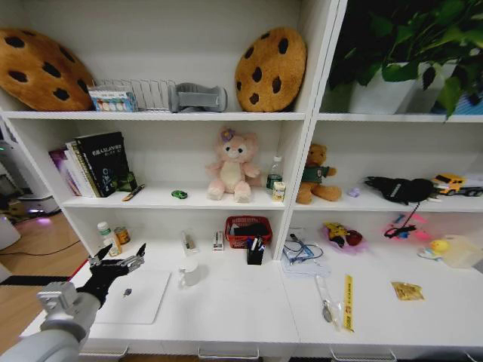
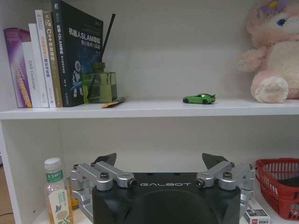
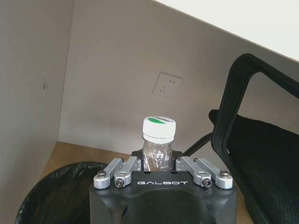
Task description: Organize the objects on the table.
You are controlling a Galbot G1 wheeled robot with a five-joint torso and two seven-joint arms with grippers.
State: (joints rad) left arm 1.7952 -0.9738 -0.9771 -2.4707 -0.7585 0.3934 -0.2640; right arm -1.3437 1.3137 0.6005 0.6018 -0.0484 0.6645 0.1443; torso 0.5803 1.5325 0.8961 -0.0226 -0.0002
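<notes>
Right wrist view: end effector grips ribbed clear bottle.

Laptop on the table's left end, toy car on shelf above, pens apparently in cup behind.

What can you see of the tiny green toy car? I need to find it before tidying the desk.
The tiny green toy car is a glossy, bright green, low sports-car model with dark windows and dark wheels. It stands upright on all its wheels, side-on to the left wrist camera, on the white middle shelf, near its front edge. It sits between the green glass diffuser bottle and the pink plush toy, touching neither. Nothing holds it.
</notes>
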